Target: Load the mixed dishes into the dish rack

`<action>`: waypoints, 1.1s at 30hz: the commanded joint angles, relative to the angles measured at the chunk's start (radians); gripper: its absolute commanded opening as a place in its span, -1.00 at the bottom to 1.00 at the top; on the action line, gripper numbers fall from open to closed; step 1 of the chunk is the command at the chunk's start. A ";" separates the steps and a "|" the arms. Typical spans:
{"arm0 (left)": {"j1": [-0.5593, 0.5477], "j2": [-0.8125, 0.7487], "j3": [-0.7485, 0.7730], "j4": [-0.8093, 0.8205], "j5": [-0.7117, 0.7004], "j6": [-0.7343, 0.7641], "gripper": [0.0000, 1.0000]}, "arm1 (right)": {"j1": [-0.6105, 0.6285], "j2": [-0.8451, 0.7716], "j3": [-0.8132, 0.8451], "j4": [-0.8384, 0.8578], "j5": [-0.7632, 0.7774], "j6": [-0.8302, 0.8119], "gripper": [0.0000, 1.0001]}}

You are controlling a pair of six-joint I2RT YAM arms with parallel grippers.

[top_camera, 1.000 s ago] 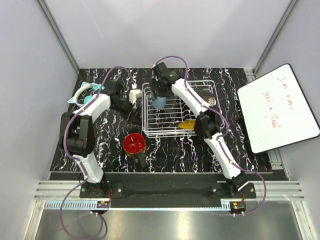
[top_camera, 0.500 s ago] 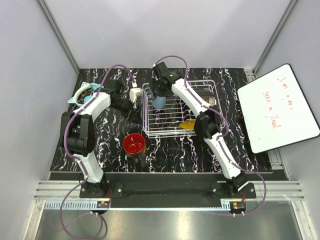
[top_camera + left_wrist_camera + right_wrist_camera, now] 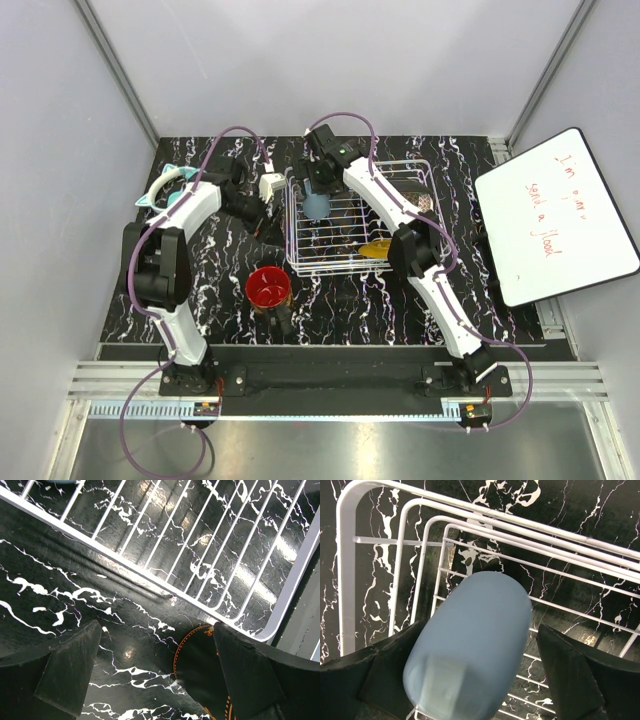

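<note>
right gripper fingers spread wide either side of light blue cup, one finger clear of it, cup inside corner of dish rack; left gripper fingers wide, nothing between, over tabletop beside rack, dark orange-trimmed dish by one finger; dark mug on table, outside the rack

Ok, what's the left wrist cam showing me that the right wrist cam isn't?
Only the left wrist: a dark orange-trimmed item lying by one finger, too cropped to identify. Nothing sits between the jaws. Only the right wrist: the blue cup between wide-open jaws, over a corner of the rack. Both: white rack wires over the black marbled table, and open jaws.
</note>
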 commanded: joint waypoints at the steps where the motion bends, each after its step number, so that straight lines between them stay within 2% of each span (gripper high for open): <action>1: -0.006 0.003 0.053 0.013 0.081 0.001 0.98 | 0.006 0.000 0.002 0.019 -0.023 -0.003 0.99; 12: 0.018 0.016 0.082 0.000 0.061 -0.004 0.98 | 0.006 -0.082 0.015 0.014 0.006 -0.023 0.99; 21: 0.091 0.000 0.237 -0.176 -0.008 0.082 0.98 | 0.019 -0.276 -0.033 -0.042 0.103 -0.065 0.99; 25: 0.089 -0.051 0.257 -0.354 -0.019 0.210 0.98 | 0.031 -0.369 -0.070 -0.087 0.147 -0.062 0.99; 28: 0.077 -0.111 0.170 -0.475 -0.088 0.324 0.98 | 0.046 -0.478 -0.138 -0.095 0.161 -0.049 0.99; 31: 0.042 -0.219 0.038 -0.501 -0.180 0.378 0.98 | 0.056 -0.674 -0.299 -0.037 0.152 -0.030 1.00; 33: -0.007 -0.260 -0.086 -0.487 -0.203 0.384 0.98 | 0.060 -0.765 -0.473 0.016 0.157 -0.023 0.99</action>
